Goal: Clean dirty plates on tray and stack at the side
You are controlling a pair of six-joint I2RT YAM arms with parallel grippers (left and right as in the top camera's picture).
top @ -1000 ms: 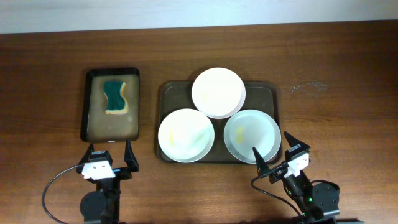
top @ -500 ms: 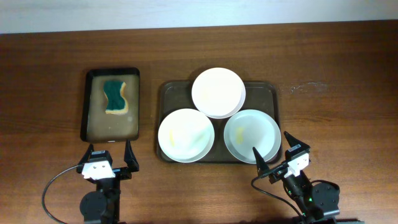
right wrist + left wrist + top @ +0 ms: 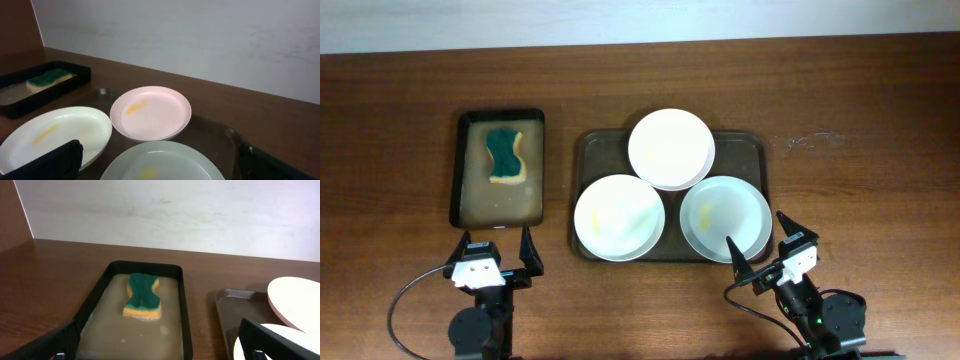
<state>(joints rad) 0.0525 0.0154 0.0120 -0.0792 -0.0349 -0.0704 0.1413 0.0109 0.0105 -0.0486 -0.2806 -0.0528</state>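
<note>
A dark wooden table (image 3: pixel 400 100) runs back to a pale wall. From overhead, the left gripper (image 3: pixel 496 243) and the right gripper (image 3: pixel 757 232) sit at the near edge. Each has its fingers spread wide with nothing clamped between them. The brown tray (image 3: pixel 750 150) lies just ahead of the right gripper and carries all three plates (image 3: pixel 670 149). One plate is directly in front of that gripper's tips, and one is beside it toward the left arm. The third is beyond both, its near edge lying over their far rims as seen from above. Straight ahead of the left gripper lies a smaller black tray (image 3: pixel 458 170) with a green-and-yellow sponge (image 3: pixel 505 155) in its far half.

In the left wrist view, two dark fingers (image 3: pixel 45 347) fill the bottom corners, well apart and empty. The black tray is dead ahead. The sponge sits in what looks like shallow murky water, though the surface is hard to read. Off to the right of the fingers are a corner of the brown tray and the edges of two plates.

In the right wrist view, the fingers (image 3: pixel 50 162) again stand wide with nothing held. One plate with a yellowish smear lies low between them. A second smeared plate is ahead to the left, and the third, also smeared, is farther ahead. The black tray and sponge are well off to the left.
</note>
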